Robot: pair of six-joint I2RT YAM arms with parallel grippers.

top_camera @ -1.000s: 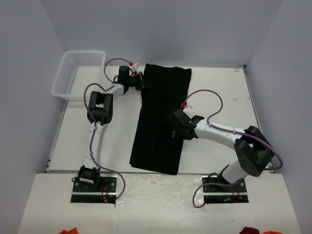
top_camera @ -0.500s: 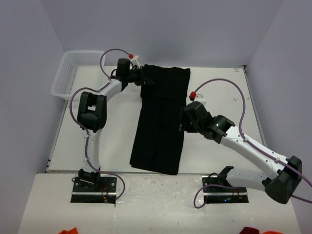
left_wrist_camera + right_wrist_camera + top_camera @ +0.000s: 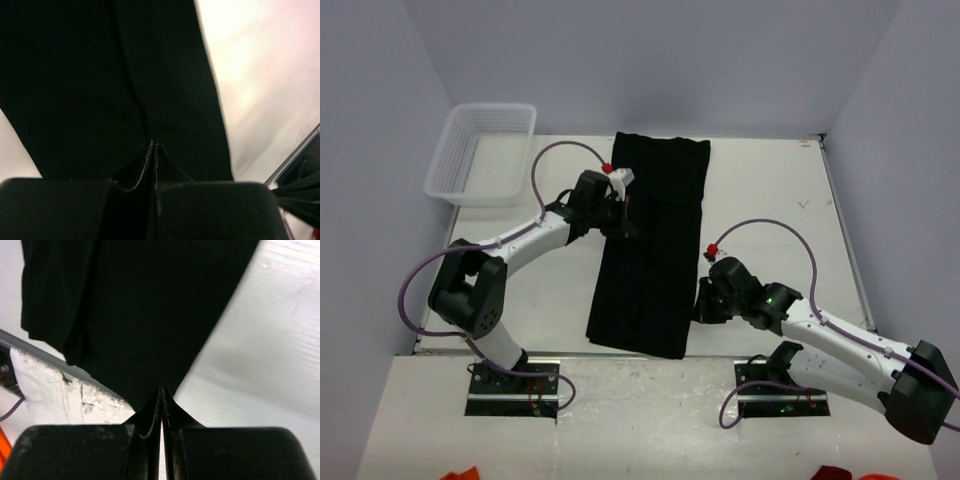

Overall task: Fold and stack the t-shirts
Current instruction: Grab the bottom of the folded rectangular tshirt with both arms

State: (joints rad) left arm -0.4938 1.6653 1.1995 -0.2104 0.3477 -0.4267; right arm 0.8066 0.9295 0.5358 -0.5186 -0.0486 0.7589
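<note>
One black t-shirt is found laid flat along the middle of the white table, drawn out as a long narrow strip running from the far edge toward the arm bases. No sleeves are seen sticking out, so the lengthwise fold is judged to be done and the crosswise fold not yet made. The left gripper is set at the strip's left long edge, a little beyond its middle. The right gripper is set at the right long edge, closer to the near end. Both grippers are judged to be moving above the cloth, neither pinching it nor pressing down the layers. In the left wrist view the fingertips are seen brought fully together, with black cloth filling the ground beneath them. In the right wrist view the fingertips are likewise closed tight and pointed at the border where cloth meets bare table. No cloth is seen raised between either pair of jaws, and no layer is judged to be caught. A white mesh basket is noted at the far left corner, well apart from the garment. No second shirt and no stack are in view, so the task is judged to be at an early stage.
</note>
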